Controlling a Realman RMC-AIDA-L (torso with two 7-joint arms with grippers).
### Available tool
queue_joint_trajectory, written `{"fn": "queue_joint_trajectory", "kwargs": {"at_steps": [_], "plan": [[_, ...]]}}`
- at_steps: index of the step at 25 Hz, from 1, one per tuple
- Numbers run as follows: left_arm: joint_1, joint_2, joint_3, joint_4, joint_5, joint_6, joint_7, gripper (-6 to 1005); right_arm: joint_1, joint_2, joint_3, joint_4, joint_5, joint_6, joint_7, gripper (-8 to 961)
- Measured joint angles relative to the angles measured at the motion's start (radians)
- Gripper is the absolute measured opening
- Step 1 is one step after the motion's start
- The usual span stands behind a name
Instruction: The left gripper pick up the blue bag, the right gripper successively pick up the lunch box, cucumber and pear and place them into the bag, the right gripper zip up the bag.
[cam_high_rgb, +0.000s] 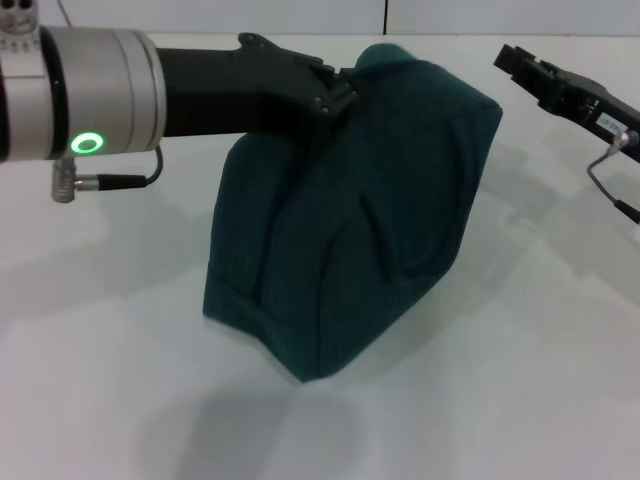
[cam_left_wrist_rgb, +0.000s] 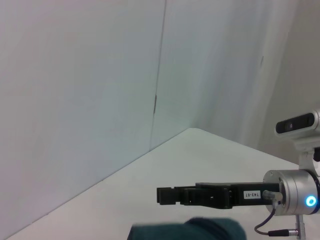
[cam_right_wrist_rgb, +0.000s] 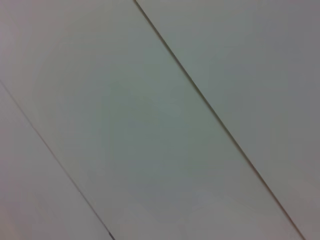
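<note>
Up front, readable writing only on right gripper (cam_left_wrist_rgb: 161, 195) — white label, digits like "143-07", uncertain. Blue bag (cam_high_rgb: 360, 220) is soft ribbed teal fabric, boxy, held up tilted above white table (cam_high_rgb: 110, 400). Left gripper (cam_high_rgb: 335, 100) black, screw-studded, fingers pressed onto bag's top edge. Right gripper hangs well apart beyond bag's far side — fingers look nearly together, cannot tell for sure. Pale wall panels (cam_right_wrist_rgb: 150, 120) behind.

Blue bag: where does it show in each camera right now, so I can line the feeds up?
Head view: the blue bag fills the centre, its top at the left gripper.
Left wrist view: only its teal top edge shows, below the right gripper.
Right wrist view: not in it.
Shared landmark: the right gripper.
</note>
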Motion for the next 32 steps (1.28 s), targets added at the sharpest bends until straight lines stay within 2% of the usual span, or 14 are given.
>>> {"fn": "queue_joint_trajectory", "kwargs": {"at_steps": [6, 15, 25, 29, 32], "plan": [[-0.045, -0.003, 0.010, -0.040, -0.002, -0.006, 0.000, 42, -0.055, -0.020, 0.030, -0.010, 0.005, -0.004, 0.004, 327], [-0.120, -0.002, 0.035, -0.133, -0.004, -0.046, 0.009, 45, -0.148, -0.065, 0.175, -0.011, 0.004, -0.103, -0.001, 540], [-0.171, -0.002, 0.039, -0.273, -0.028, -0.109, 0.045, 75, -0.155, -0.069, 0.183, -0.012, 0.006, -0.111, -0.001, 885], [-0.171, -0.002, 0.035, -0.280, -0.048, -0.109, 0.068, 87, -0.156, -0.069, 0.183, -0.012, 0.005, -0.116, -0.001, 885], [-0.165, -0.001, 0.032, -0.281, -0.099, -0.109, 0.103, 214, -0.155, -0.072, 0.180, -0.019, -0.003, -0.127, -0.007, 885]]}}
